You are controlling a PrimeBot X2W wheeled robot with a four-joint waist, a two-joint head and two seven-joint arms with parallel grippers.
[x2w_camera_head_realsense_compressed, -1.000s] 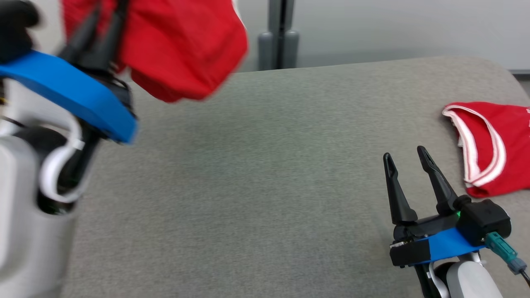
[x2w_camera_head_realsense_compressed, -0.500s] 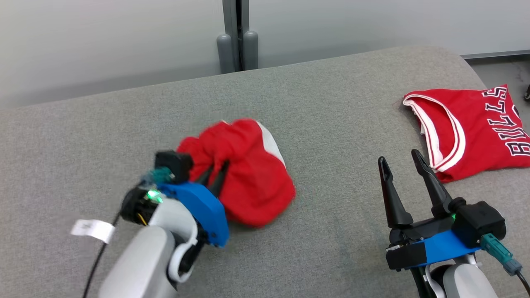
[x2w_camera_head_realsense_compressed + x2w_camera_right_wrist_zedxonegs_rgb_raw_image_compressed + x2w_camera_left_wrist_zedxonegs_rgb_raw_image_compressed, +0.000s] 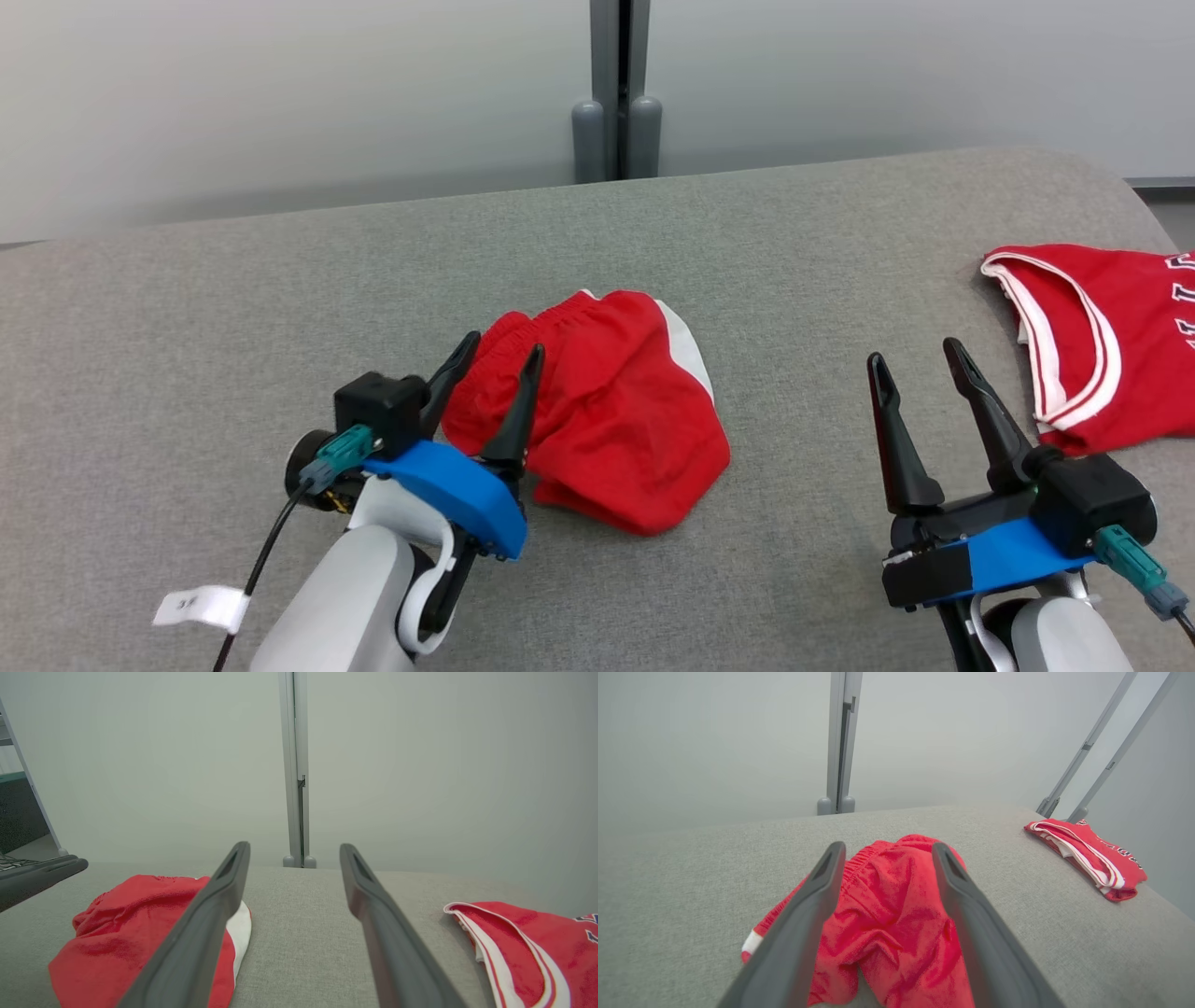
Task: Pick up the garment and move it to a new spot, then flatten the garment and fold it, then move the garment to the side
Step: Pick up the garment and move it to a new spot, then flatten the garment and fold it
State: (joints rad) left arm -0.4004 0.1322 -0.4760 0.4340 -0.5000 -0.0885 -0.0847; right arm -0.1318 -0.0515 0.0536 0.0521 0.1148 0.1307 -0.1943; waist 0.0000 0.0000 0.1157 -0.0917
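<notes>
The garment [image 3: 607, 411] is a pair of red shorts with a white side panel, lying crumpled in the middle of the grey padded table [image 3: 280, 299]. My left gripper [image 3: 504, 345] stands open at the garment's left edge, its fingers straddling the elastic waistband and holding nothing. In the left wrist view the garment [image 3: 892, 891] bunches between and beyond the spread fingers of the left gripper [image 3: 888, 847]. My right gripper [image 3: 913, 352] is open over bare table to the right of the garment. In the right wrist view the right gripper [image 3: 294, 845] has the garment [image 3: 131, 924] at its lower left.
A folded red jersey [image 3: 1102, 336] with white trim lies at the table's right edge, also visible as the jersey [image 3: 1087, 856] and the jersey [image 3: 523, 938]. A grey post [image 3: 616, 93] stands against the pale wall behind the table. A white tag [image 3: 201, 607] hangs from the left arm's cable.
The left gripper brought the garment down from the air onto the table and opened, letting it go. The head camera shifted as well. The right gripper stayed open in place.
</notes>
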